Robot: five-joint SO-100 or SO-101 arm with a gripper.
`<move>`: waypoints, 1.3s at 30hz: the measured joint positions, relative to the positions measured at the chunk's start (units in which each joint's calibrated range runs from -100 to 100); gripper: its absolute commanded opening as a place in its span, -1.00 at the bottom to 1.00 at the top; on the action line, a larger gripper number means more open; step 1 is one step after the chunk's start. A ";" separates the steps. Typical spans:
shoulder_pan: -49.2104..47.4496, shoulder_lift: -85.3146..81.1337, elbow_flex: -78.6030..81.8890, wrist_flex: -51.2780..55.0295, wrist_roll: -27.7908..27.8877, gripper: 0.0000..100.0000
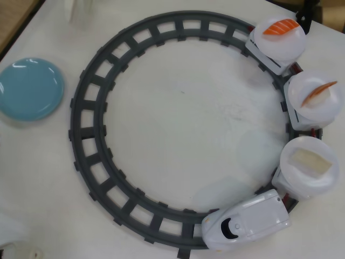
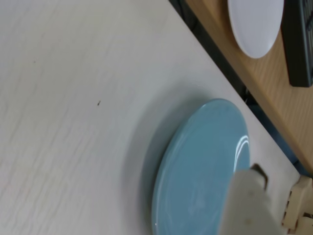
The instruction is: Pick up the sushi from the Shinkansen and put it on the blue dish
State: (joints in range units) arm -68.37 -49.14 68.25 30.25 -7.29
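The sushi (image 1: 310,162), a pale cream block, lies on the round white plate of the wagon right behind the Shinkansen (image 1: 247,221). The white engine stands on the grey track at the lower right of the overhead view. The blue dish (image 1: 29,89) sits bare at the far left of the table. In the wrist view the blue dish (image 2: 200,171) is close below, and a blurred cream finger (image 2: 247,200) of my gripper (image 2: 279,183) reaches in from the bottom right beside its rim. Nothing shows between the fingers. Part of the gripper appears at the lower left edge of the overhead view.
A grey ring of track (image 1: 86,108) fills the table's middle. Two more wagons carry an orange salmon piece (image 1: 280,27) and a white piece with an orange stripe (image 1: 318,93). A white plate (image 2: 254,22) rests on a wooden surface beyond the table edge.
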 measured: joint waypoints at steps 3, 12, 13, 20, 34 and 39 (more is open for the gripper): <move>0.00 0.08 0.00 0.00 0.00 -0.52; 0.00 0.08 0.00 0.00 0.00 -0.52; 0.00 0.08 0.00 0.00 0.00 -0.52; 0.00 0.08 0.00 0.00 0.00 -0.52; 0.41 0.08 0.00 0.00 0.00 -0.52; 9.48 0.08 -4.67 4.54 -0.21 -0.52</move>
State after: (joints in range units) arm -58.89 -49.05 63.59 34.79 -7.50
